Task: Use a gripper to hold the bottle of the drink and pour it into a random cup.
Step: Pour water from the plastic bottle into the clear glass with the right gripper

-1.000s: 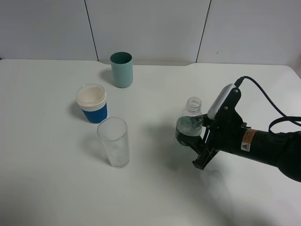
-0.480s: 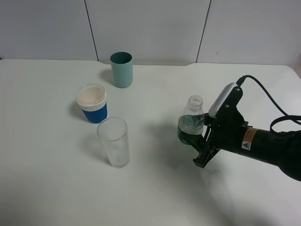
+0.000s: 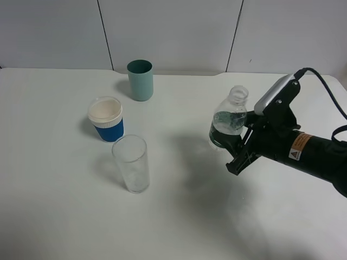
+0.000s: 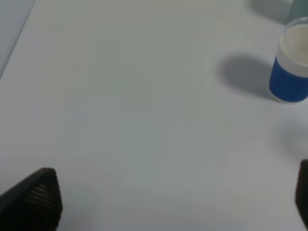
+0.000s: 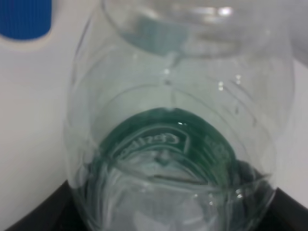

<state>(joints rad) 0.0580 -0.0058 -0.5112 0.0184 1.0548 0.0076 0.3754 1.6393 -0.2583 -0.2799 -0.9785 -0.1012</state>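
White table (image 3: 54,206), teal cup (image 3: 140,79) at back, blue white-rimmed cup (image 3: 106,118), tall clear glass (image 3: 130,163) nearest front.

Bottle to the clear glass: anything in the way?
Nothing visible. Only bare table lies between the bottle, held in the right gripper, and the glass. The blue cup and teal cup stand farther back, off that line.

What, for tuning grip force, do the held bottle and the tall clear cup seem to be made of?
The bottle looks like thin clear plastic with a glossy finish: moulded ribs and a green label show through its wall. The tall clear cup is colourless and see-through, with a smooth straight wall. It could be glass or hard plastic; the look leaves that open.
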